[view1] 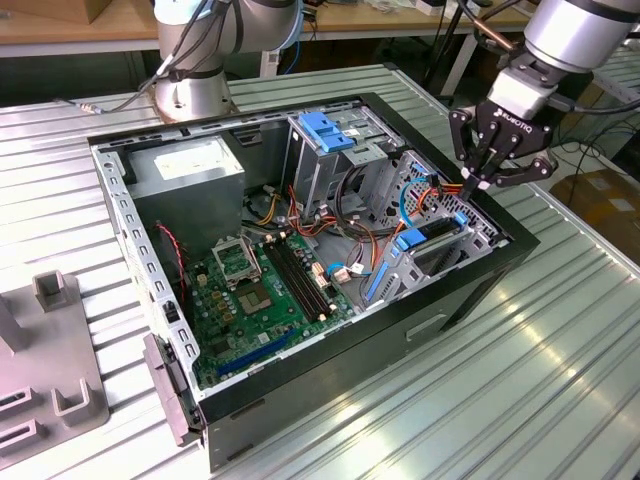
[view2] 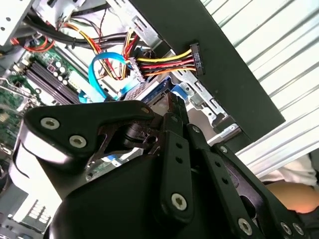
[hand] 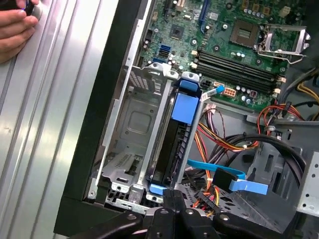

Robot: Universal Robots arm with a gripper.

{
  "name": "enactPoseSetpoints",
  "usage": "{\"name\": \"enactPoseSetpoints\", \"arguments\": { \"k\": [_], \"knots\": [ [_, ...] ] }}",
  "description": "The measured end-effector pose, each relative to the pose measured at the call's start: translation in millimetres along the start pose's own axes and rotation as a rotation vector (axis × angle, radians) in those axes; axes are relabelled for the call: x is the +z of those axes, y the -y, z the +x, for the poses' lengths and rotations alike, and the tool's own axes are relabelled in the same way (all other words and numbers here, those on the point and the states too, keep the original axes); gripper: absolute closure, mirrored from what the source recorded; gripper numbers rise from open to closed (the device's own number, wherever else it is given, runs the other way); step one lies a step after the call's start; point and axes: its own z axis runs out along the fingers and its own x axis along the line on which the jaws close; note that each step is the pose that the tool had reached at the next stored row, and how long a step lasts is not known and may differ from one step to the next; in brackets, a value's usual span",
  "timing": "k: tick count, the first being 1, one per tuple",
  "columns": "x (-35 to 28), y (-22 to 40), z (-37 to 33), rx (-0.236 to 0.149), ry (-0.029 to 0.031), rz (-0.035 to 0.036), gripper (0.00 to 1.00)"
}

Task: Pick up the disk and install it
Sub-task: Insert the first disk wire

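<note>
The disk (view1: 441, 243) stands on edge inside the drive bay at the case's near right corner, dark between blue rails. In the first wrist view the disk (hand: 170, 144) sits in the right-hand slot of the metal cage with a blue tab (hand: 186, 106) at its end. My gripper (view1: 470, 184) hangs just above the bay's far end, fingers pinched together with nothing seen between them. In both wrist views the gripper (view2: 172, 102) (hand: 172, 199) points at the disk's near blue end tab. A power connector (view2: 195, 57) on yellow, red and black wires hangs loose beside the bay.
The open case (view1: 480, 290) holds a motherboard (view1: 260, 290), a grey power-supply box (view1: 190, 170) and a drive cage with a blue bracket (view1: 330, 130). A blue data cable (hand: 234, 181) loops nearby. A second arm's base (view1: 190, 90) stands behind. A person's hand (hand: 12, 25) rests outside the case.
</note>
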Motion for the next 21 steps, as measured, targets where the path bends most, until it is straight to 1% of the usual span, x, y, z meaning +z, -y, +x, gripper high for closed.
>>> {"name": "enactPoseSetpoints", "arguments": {
  "k": [3,8,10,11,13,14,18,21],
  "knots": [
    [-5.6,0.1,-0.1,-0.018,0.0003,-0.0001,0.90],
    [-16.3,0.3,-0.1,-0.028,-0.0008,-0.0005,0.90],
    [-17.1,0.3,-0.1,-0.039,-0.0002,-0.0004,0.90],
    [-17.1,0.3,-0.1,-0.076,0.0003,-0.0005,0.90],
    [-16.8,0.3,-0.1,-0.115,0.0005,-0.0007,0.90],
    [-16.5,0.3,-0.1,-0.140,0.0009,-0.0008,0.90],
    [-15.2,0.6,0.0,-0.215,0.0022,-0.0007,0.90],
    [-13.3,1.7,0.3,-0.254,0.0008,0.0000,0.90]
  ]
}}
